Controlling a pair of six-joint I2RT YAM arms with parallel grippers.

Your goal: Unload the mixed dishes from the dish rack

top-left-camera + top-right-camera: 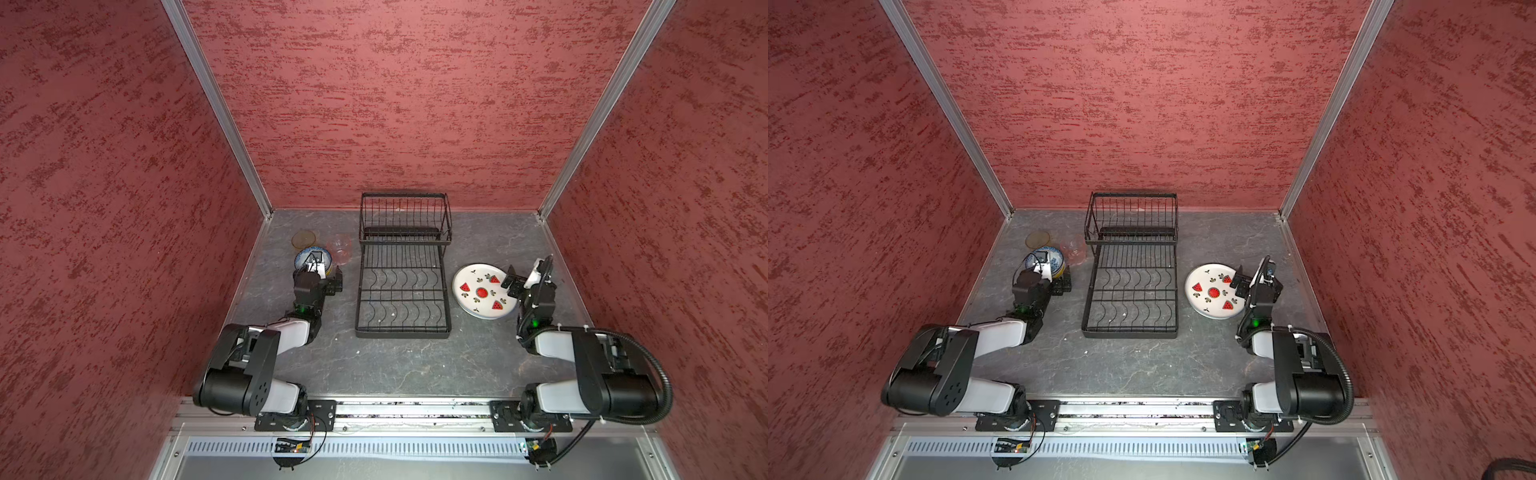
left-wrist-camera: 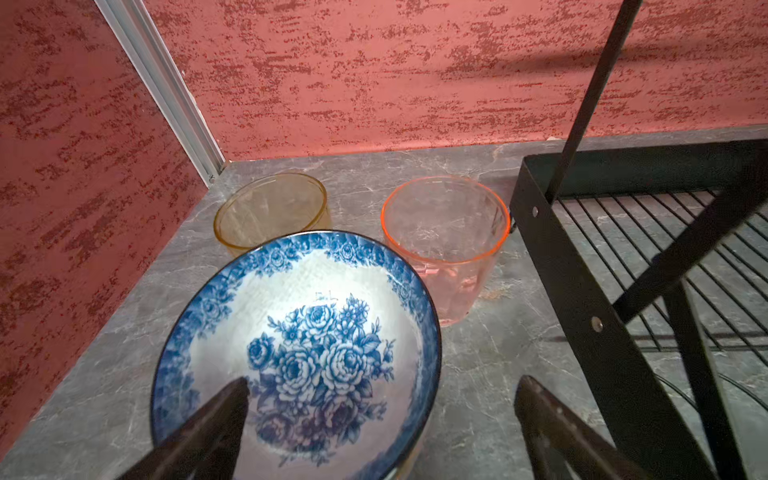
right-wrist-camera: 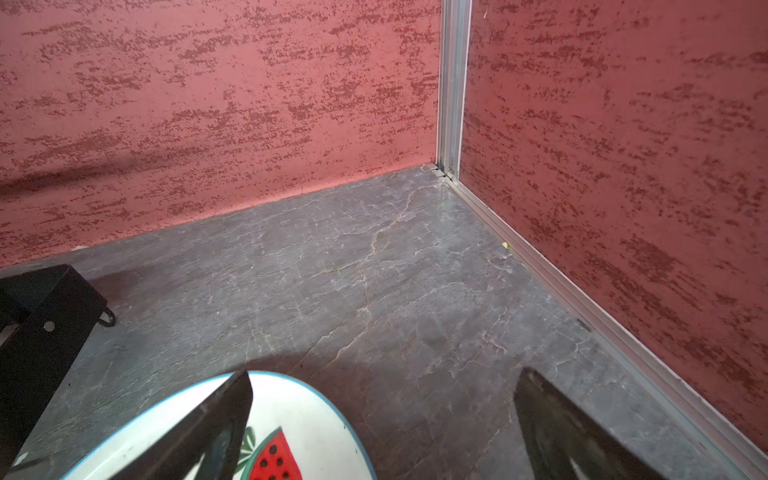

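Rack: a black wire two-tier dish rack (image 1: pixel 402 286) stands at the centre of the grey marbled tabletop (image 1: pixel 395 365) in both top views, with its raised basket tier toward 12 o'clock. Every dish in view stands on the tabletop, outside the rack.

- White round plate with red watermelon slices (image 1: pixel 482 291): lies flat at 3 o'clock of the rack, just beside it.
- Blue-and-white floral ceramic bowl (image 2: pixel 299 353): upright at 9 o'clock of the rack. A yellow edge (image 1: pixel 1064 271) shows under its rim.
- Clear amber glass (image 2: pixel 270 208): upright at 11 o'clock of the bowl, near the corner of the red walls.
- Clear pinkish glass (image 2: pixel 444 245): upright at 1 o'clock of the bowl, just beside the rack.
- Left gripper (image 2: pixel 382 382): its fingers are spread wide. One is over the bowl's inside and the other over bare tabletop between bowl and rack. Contact cannot be told.
- Right gripper (image 3: pixel 385 374): its fingers are spread wide. One is above the plate's edge and the other over bare tabletop. Contact cannot be told.
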